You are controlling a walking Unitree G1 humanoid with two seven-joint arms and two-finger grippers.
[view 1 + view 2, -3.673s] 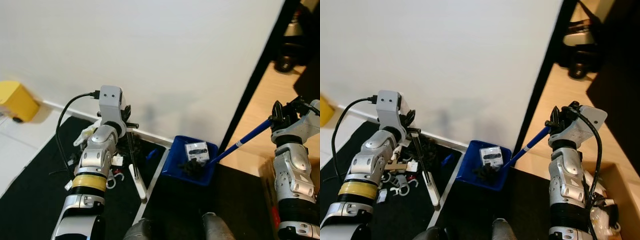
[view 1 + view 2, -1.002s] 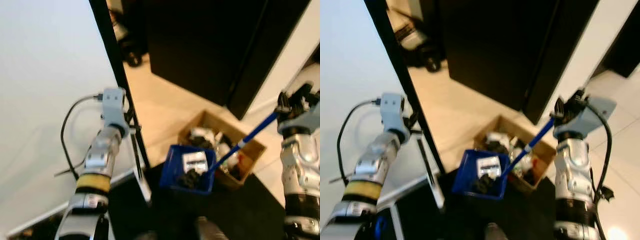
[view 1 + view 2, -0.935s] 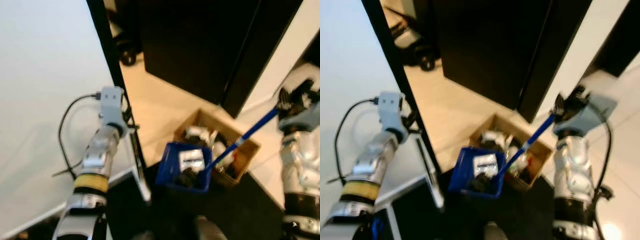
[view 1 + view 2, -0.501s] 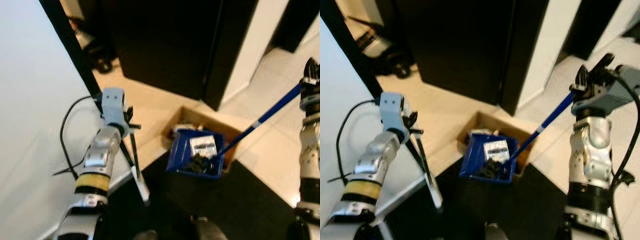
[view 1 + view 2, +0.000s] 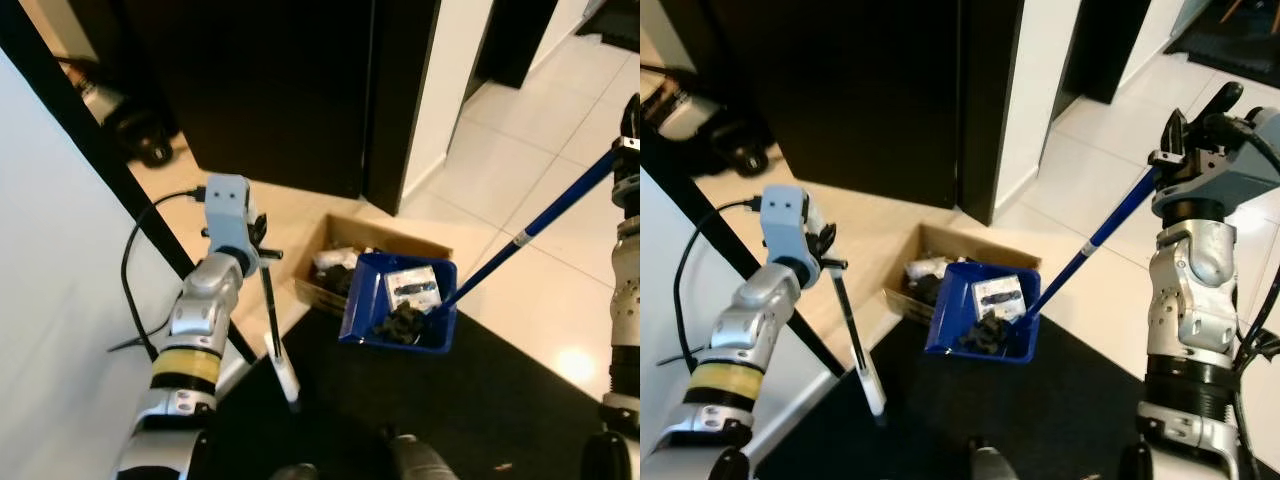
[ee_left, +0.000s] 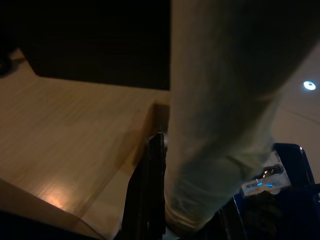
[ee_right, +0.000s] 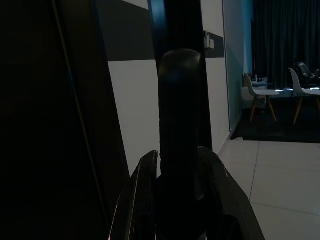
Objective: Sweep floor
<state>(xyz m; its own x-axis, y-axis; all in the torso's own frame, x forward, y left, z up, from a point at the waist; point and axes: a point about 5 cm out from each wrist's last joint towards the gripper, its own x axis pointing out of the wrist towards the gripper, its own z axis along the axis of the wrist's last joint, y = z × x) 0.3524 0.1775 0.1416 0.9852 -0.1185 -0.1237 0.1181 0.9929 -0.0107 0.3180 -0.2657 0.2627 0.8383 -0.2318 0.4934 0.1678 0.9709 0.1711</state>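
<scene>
1. A blue dustpan [image 5: 398, 304], loaded with dark debris and a small printed packet, is held aloft on its long blue handle [image 5: 1095, 240], just above and beside an open cardboard box [image 5: 340, 262] on the wooden floor at the edge of a black mat [image 5: 480, 400].
2. The right gripper [image 5: 1188, 135] is seen clamped around the top of that handle; in the right wrist view the dark shaft is pinched between the two fingers [image 7: 140, 200].
3. The dustpan is judged light but awkward: a stiff plastic tray at the far end of a long pole, so small wrist turns would swing it widely, and the loose load could slide out if it is tipped early. A hold high on the handle gives reach; one lower down would likely give steadier control.
4. A slim black-handled brush [image 5: 272, 320] with a white lower end [image 5: 872, 388] hangs upright from the left gripper [image 5: 256, 240], which appears closed on its upper end, well apart from the dustpan.
5. The brush is judged stiff and light, and easily carried from the top.
</scene>
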